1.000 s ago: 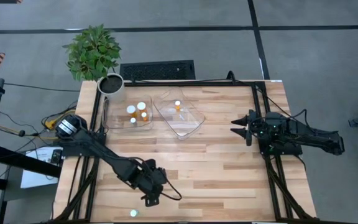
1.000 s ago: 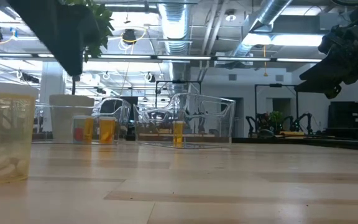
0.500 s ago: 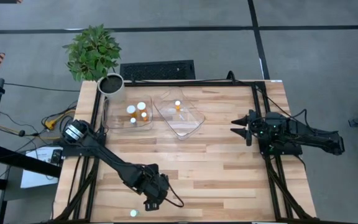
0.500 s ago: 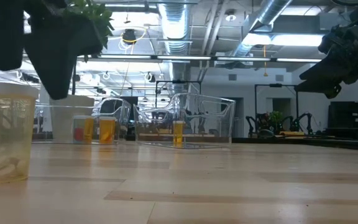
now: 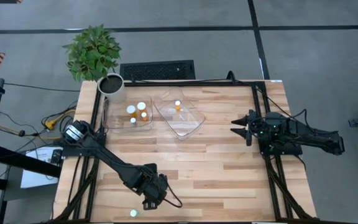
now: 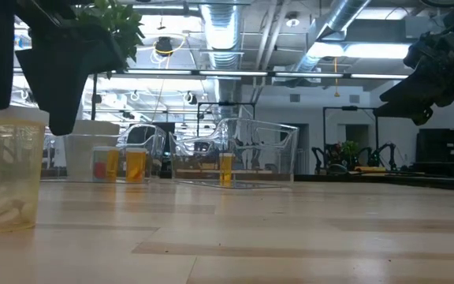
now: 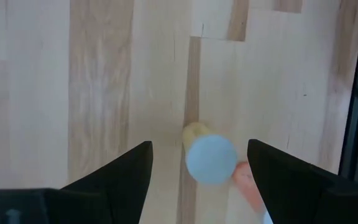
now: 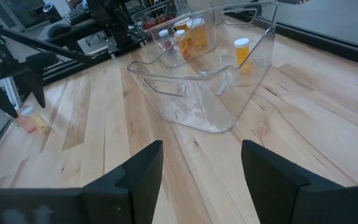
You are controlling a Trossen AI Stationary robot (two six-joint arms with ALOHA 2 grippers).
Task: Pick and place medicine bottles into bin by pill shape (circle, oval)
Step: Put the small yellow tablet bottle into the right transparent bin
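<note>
one of two bottles: stands upright at table's 7 o'clock edge, apart from the sorted ones; amber translucent cylinder, round white cap, oblong pale pills at its bottom in the low view, so likely an oval-bin item.
left gripper [image 5: 149, 203]: directly over that bottle, fingers spread either side of the cap, not touching; lined up for a top-down pinch.
table [image 5: 229, 162]: pale wood planks, visible grain.
left bin [image 5: 112, 122]: 11 o'clock, clear rigid plastic, holds several capped bottles.
right bin [image 5: 194, 121]: 12 o'clock, clear tub, skewed; one bottle inside.
right gripper [image 5: 236, 127]: parked at 3 o'clock, fingers apart, empty.
</note>
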